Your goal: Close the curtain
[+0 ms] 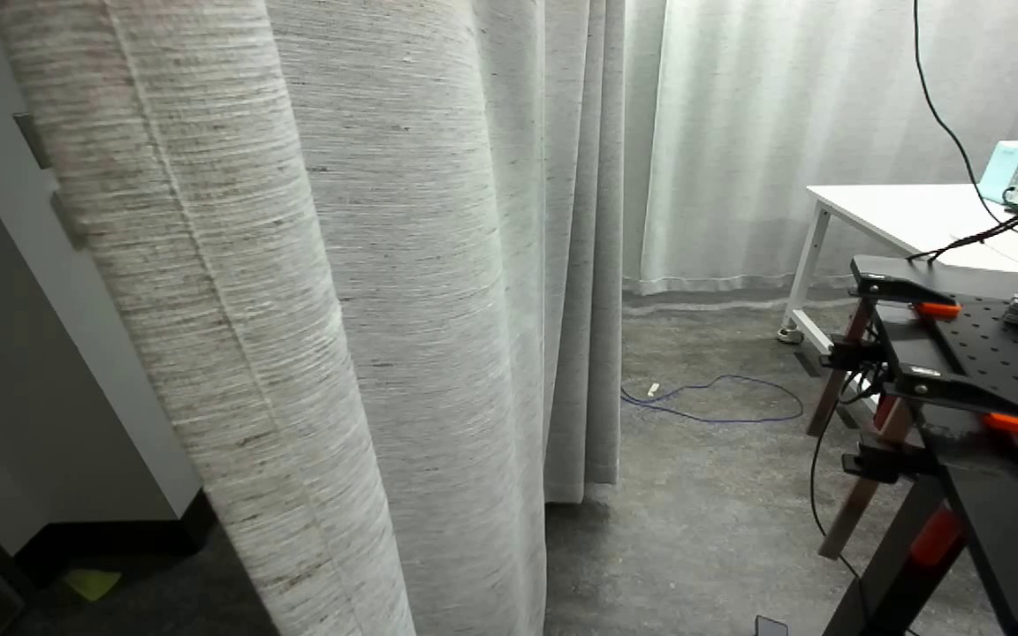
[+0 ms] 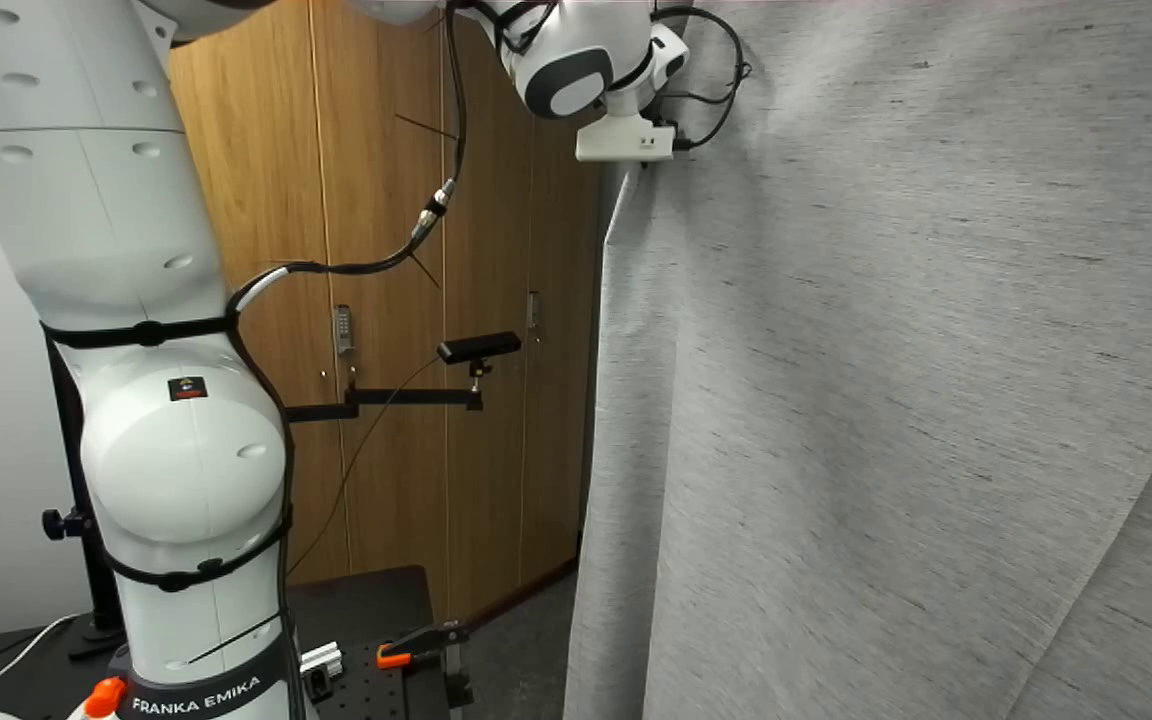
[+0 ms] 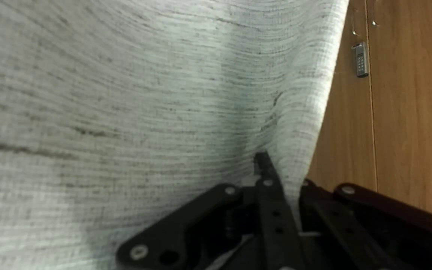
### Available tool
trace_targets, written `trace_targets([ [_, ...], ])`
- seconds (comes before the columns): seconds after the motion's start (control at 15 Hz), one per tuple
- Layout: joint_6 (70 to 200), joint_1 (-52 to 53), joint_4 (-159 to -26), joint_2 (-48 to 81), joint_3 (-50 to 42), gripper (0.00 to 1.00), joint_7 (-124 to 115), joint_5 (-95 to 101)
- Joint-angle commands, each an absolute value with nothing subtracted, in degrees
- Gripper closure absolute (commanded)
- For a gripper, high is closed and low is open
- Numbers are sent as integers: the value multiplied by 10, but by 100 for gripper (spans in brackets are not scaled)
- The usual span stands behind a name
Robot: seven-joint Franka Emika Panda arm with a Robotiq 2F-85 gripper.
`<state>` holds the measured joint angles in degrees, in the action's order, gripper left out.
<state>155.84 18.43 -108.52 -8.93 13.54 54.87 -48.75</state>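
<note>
The tall, light grey-beige woven fabric curtain [image 1: 421, 291] takes up a large part of both exterior views. In an exterior view it drops in deep, rounded vertical folds, crossed by fine horizontal streaks and darker flecks; a thin seam line runs down the nearest fold, and the farther folds are narrower and greyer, their hem near the grey speckled floor [image 1: 695, 530]. A smoother, brighter white curtain [image 1: 730, 150] hangs beyond them. In an exterior view the grey-beige cloth spreads broad and wrinkled, its edge rising to a narrow peak beneath the wrist of the white Franka arm [image 2: 186, 430], with tall brown wooden cabinets [image 2: 386, 190] past that edge. In the wrist view the black two-fingered gripper [image 3: 283, 170] pinches the curtain's edge, its jaws nearly together, the cloth running between them, puckered where it enters; the farther jaw's tip is hidden by the fabric.
</note>
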Motion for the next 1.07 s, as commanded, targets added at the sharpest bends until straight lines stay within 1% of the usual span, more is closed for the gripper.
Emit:
trace_targets([
  [0.0,1527,200,-1113,-68,148,99,550,-495],
  [0.47,1528,199,-1114,-69,148,99,547,-495],
  [0.53,1558,184,-1085,-89,135,99,549,-488],
  [0.6,1566,183,-1083,-91,133,97,549,-487],
  [1.0,1566,182,-1083,-93,130,97,549,-487],
])
